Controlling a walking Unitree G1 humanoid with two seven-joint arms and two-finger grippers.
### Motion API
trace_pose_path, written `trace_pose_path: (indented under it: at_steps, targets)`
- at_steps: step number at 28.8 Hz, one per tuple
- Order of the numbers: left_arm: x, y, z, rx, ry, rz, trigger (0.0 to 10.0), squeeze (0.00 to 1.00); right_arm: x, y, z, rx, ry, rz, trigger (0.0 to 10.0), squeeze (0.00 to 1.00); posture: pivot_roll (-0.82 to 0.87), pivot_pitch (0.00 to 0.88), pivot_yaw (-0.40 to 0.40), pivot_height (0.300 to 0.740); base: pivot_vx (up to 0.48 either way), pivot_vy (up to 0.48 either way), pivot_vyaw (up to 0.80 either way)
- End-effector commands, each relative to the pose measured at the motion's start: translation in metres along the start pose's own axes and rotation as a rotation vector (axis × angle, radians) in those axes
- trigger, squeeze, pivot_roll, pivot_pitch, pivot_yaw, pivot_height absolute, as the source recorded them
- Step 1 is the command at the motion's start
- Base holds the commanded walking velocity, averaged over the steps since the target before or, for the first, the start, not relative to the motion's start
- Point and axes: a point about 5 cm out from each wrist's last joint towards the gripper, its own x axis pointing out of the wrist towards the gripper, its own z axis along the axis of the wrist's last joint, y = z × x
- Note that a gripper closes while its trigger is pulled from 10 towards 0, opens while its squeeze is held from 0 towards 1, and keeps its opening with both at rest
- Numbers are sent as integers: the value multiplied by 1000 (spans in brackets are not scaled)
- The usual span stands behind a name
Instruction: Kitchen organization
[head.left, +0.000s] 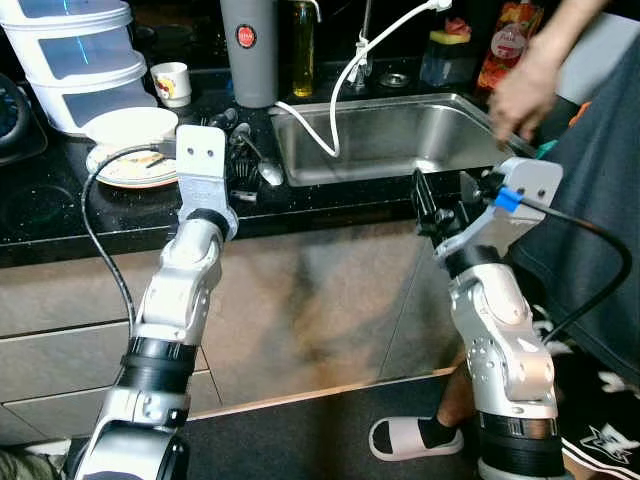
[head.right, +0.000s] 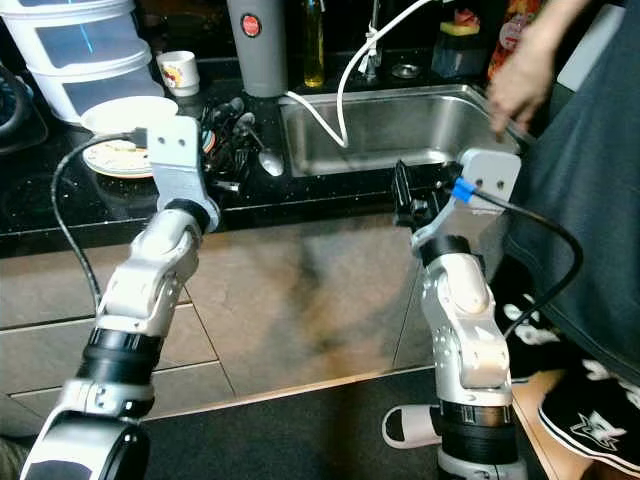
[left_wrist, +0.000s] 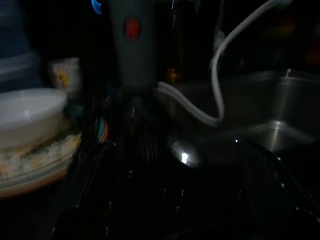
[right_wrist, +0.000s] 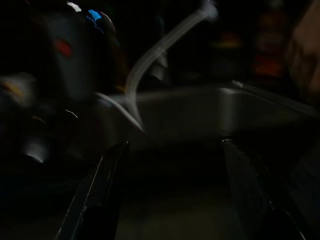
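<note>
From the left eye view, we stand before a black counter (head.left: 60, 215) with a steel sink (head.left: 395, 135) set toward its right end. Our left end effector (head.left: 232, 150) is held in the air above the counter, short of a heap of cutlery (head.left: 245, 150), a spoon (head.left: 270, 172) lying just beside the sink's left rim; stacked plates (head.left: 130, 150) sit to the heap's left. We cannot tell whether its fingers are parted or closed. A person's hand (head.left: 525, 90) rests at the sink's right rim.

In the right eye view, our right end effector (head.right: 402, 200) hovers at the counter's front edge below the sink, holding nothing.

The left wrist view is dark but shows the spoon's bowl close ahead, a grey canister (left_wrist: 131, 45) behind it.

The right wrist view shows the two fingers spread wide, with the sink wall beyond.

We judge the step to be moving both arms through the air. Room is tight: plates left, sink rim right, white hose (head.left: 335, 110) overhead.
</note>
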Motion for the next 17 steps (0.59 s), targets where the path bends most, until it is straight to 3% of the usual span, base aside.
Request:
trace_pose_path:
  at_steps: [1,5,7,11,13,17]
  targets:
    - [-14,-9,-8,20,13,-98,10000,0,-7,-17,-12,-44,43,-94,10000,0,-9,0,13,740,0,0,0]
    - [-27,-18,-15,1,47,-171,10000,0,-12,-27,-8,-49,28,-143,10000,0,-18,0,25,740,0,0,0]
    - [-21,-29,-11,-67,40,-193,10000,0,-5,-25,3,-18,-19,-141,10000,0,-23,0,29,740,0,0,0]
    - [-18,-31,-8,-66,19,-196,10000,0,-2,-24,8,-15,-39,-139,10000,0,-26,0,29,740,0,0,0]
    - [-11,-33,4,-93,-43,-191,10000,0,1,-22,23,-16,-113,-138,10000,0,-23,0,28,740,0,0,0]
    - [-9,-28,12,-74,-77,-175,10000,0,2,-24,39,-62,-183,-152,10000,0,-23,0,30,740,0,0,0]
